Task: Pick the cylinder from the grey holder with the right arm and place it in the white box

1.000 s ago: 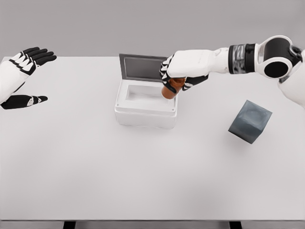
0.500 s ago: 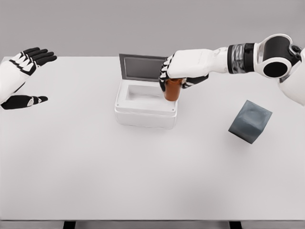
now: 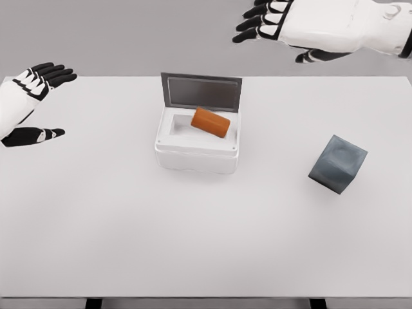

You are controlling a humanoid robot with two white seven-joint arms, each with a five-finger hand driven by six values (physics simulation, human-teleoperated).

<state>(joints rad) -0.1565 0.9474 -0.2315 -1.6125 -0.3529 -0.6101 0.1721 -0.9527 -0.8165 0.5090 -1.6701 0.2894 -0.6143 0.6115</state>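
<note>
I am looking across the big flat white table (image 3: 193, 238) from the near side to the far side. The near part is only bare table top.

A bit farther, on the right, the dark grey block holder (image 3: 337, 163) is sitting tilted on the table, with nothing in it that I can see. In the middle, the small white box with its grey lid standing open (image 3: 197, 138) is holding the orange cylinder (image 3: 210, 122). The cylinder is lying on its side at a slant, inside the box, toward the far right part.

On the far left, my left hand (image 3: 26, 103) is resting over the table edge, fingers spread and holding nothing.

Farthest away, up at the top right, my right hand (image 3: 283, 22) is hanging high over the table, well apart from the box, with fingers wide and holding nothing.

I am thinking the drop is done. To finish well, I should be pulling the right arm off slowly, staying high so it misses the lid. Nothing is standing in its way.
</note>
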